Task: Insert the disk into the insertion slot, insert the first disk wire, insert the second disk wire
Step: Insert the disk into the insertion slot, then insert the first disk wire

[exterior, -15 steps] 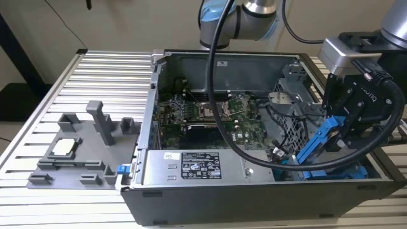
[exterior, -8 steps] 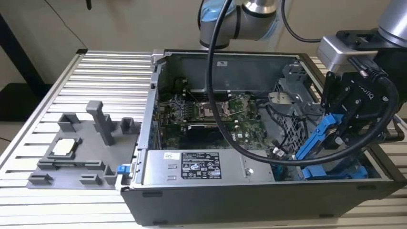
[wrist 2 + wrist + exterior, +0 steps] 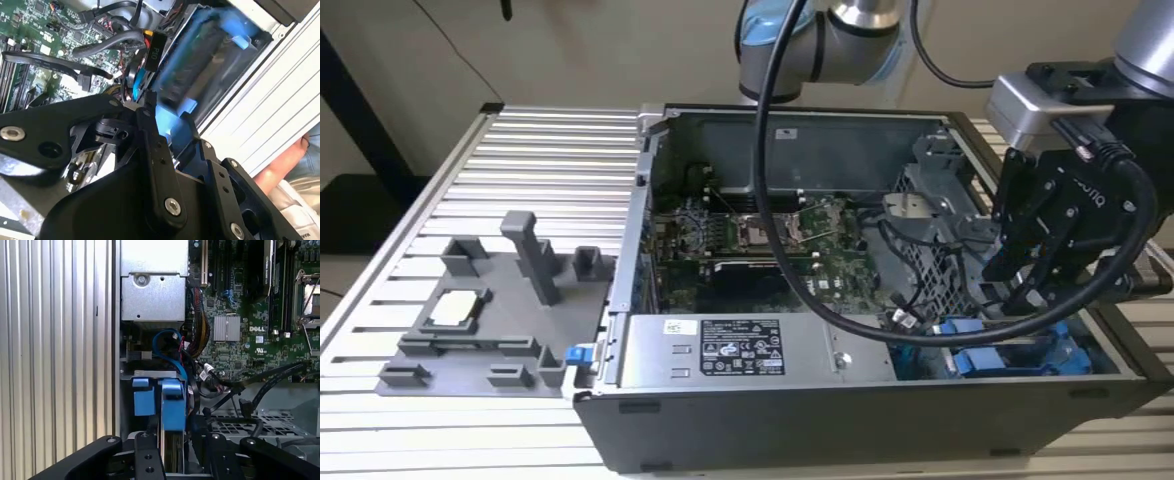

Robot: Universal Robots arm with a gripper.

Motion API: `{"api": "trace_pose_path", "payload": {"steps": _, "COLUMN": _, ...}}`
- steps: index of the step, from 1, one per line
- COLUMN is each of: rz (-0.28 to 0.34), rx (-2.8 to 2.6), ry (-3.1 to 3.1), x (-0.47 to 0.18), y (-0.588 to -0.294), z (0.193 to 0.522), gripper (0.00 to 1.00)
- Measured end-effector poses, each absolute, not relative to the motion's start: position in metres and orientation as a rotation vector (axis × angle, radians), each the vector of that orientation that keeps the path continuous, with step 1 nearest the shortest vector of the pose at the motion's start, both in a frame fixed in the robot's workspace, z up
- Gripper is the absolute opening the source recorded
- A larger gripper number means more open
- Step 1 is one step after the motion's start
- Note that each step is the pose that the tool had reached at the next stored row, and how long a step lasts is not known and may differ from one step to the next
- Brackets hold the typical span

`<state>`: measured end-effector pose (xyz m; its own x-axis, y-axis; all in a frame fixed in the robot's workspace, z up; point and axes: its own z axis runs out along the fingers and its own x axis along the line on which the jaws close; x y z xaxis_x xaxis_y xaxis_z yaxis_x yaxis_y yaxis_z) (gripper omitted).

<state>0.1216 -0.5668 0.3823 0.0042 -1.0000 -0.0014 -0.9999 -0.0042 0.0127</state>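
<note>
My gripper [image 3: 1017,305] hangs over the near corner of the open computer case at the exterior view's right. In the first wrist view the gripper [image 3: 172,440] is part open above the disk [image 3: 171,452], which shows edge-on as a silver strip with its bright blue frame end [image 3: 173,407] pointing away. That end sits at the mouth of the insertion slot [image 3: 150,374] in the drive cage. The disk [image 3: 200,60] looks blurred and blue in the second wrist view, beyond the fingers [image 3: 150,135]. Loose black disk wires [image 3: 245,405] lie beside the cage.
Another blue-fronted drive [image 3: 144,400] sits next to the disk. The motherboard [image 3: 761,235] and power supply [image 3: 734,350] fill the case. A grey fixture [image 3: 494,310] stands on the ribbed table at the exterior view's left. A person's hand [image 3: 290,165] rests beyond the case edge.
</note>
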Motion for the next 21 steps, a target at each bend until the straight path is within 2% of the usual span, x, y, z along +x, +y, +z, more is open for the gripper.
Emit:
{"api": "trace_pose_path", "payload": {"steps": 8, "rz": -0.009, "rx": 2.228, "ry": -2.221, "x": 0.121, "y": -0.567, "z": 0.402, "gripper": 0.40}}
{"api": "trace_pose_path", "payload": {"steps": 14, "rz": 0.092, "rx": 2.289, "ry": -2.279, "x": 0.119, "y": -0.567, "z": 0.402, "gripper": 0.40}}
{"api": "trace_pose_path", "payload": {"steps": 21, "rz": 0.101, "rx": 2.294, "ry": -2.284, "x": 0.119, "y": -0.567, "z": 0.402, "gripper": 0.40}}
